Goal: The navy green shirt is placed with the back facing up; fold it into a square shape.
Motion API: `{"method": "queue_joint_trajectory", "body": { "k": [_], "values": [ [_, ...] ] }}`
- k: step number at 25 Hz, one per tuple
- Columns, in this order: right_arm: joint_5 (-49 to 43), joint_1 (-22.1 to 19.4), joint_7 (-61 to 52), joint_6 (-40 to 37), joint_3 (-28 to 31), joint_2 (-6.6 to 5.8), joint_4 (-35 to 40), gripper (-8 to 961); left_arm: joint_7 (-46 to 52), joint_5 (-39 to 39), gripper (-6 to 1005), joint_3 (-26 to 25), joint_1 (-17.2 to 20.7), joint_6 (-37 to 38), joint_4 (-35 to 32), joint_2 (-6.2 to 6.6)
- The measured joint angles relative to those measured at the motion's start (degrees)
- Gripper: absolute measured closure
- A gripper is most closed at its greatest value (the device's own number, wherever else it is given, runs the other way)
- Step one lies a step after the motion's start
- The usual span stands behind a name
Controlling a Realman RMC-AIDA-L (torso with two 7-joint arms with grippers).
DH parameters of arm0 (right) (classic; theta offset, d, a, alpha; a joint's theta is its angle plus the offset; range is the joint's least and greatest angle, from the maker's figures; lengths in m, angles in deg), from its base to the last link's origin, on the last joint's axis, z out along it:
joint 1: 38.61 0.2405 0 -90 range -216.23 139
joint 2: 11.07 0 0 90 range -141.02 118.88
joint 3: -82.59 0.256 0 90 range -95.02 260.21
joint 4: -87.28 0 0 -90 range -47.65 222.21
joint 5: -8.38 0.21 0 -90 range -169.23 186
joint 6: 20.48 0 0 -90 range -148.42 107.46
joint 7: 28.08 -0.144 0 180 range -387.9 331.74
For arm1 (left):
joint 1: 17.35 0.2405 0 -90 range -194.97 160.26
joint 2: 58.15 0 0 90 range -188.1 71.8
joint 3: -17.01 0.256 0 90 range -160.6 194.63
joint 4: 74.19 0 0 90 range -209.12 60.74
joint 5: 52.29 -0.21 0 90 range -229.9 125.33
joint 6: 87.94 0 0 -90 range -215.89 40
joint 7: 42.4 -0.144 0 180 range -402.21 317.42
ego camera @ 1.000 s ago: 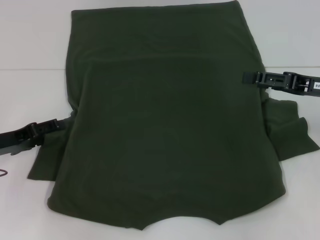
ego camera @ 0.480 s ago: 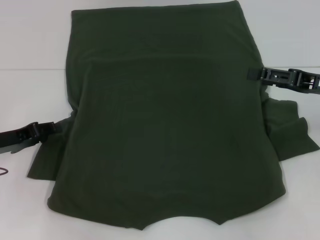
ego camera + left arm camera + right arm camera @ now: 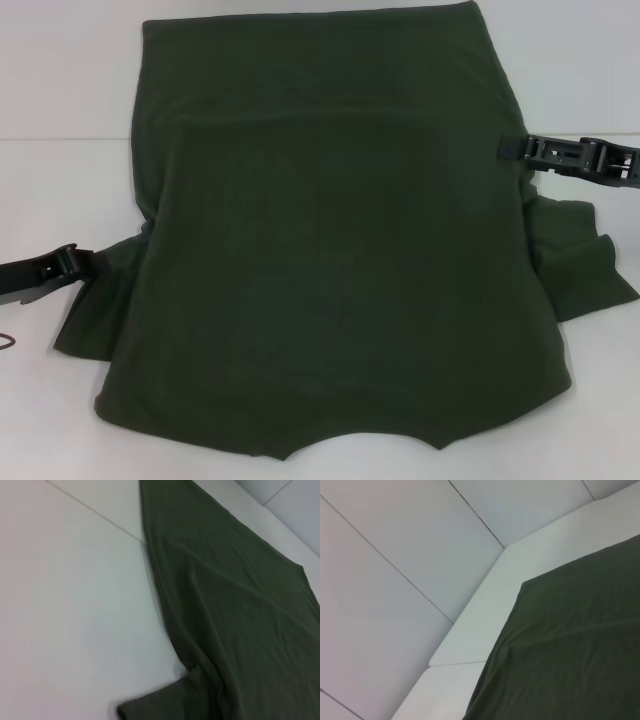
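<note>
The navy green shirt (image 3: 340, 260) lies flat with its plain back up and covers most of the white table in the head view. One sleeve (image 3: 95, 310) sticks out on the left and the other sleeve (image 3: 585, 260) on the right. My left gripper (image 3: 70, 260) is low over the table at the left sleeve, closing on the cloth. My right gripper (image 3: 510, 148) is at the shirt's right side edge, above the right sleeve. The left wrist view shows the shirt's (image 3: 235, 610) side edge and a sleeve end (image 3: 150, 707). A far corner of the shirt (image 3: 570, 655) fills part of the right wrist view.
Bare white table (image 3: 60, 90) shows on both sides of the shirt, crossed by a thin seam (image 3: 60, 139). A small dark loop (image 3: 8, 343) lies at the left border. The table's edge (image 3: 470, 630) runs past the shirt's corner, with pale panels (image 3: 395, 555) beyond.
My left gripper has begun to close on the left sleeve. My right gripper has shifted slightly right and up along the shirt's right edge. The shirt lies as before.
</note>
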Motion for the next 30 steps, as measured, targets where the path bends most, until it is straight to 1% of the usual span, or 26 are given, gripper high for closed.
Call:
{"method": "queue_joint_trajectory", "body": {
  "k": [6,11,16,18,28,30],
  "values": [
    [0.05,-0.10,0.00,0.06,0.17,-0.10,0.00,9,-0.13,-0.29,1003,0.65,-0.05,-0.36,0.00,0.00],
    [0.09,-0.03,0.00,0.10,0.20,-0.10,0.00,9,-0.09,-1.85,998,1.37,-0.03,-0.63,-1.07,-0.10],
    [0.09,-0.09,-0.03,0.07,0.20,-0.11,0.00,8,2.86,-6.16,998,1.66,0.69,-0.53,-7.02,-0.48],
    [0.09,-0.20,-0.04,0.07,0.19,-0.11,0.00,8,3.81,-7.56,999,1.69,0.64,-0.41,-7.96,-0.45],
    [0.08,-0.27,0.00,0.43,0.19,-0.16,0.00,8,8.32,-15.31,997,1.50,-1.08,-2.13,-10.36,0.41],
    [0.08,-0.27,0.00,0.46,0.19,-0.18,0.00,9,9.42,-17.11,997,1.22,-1.84,-2.33,-10.64,0.96]
  ]
}}
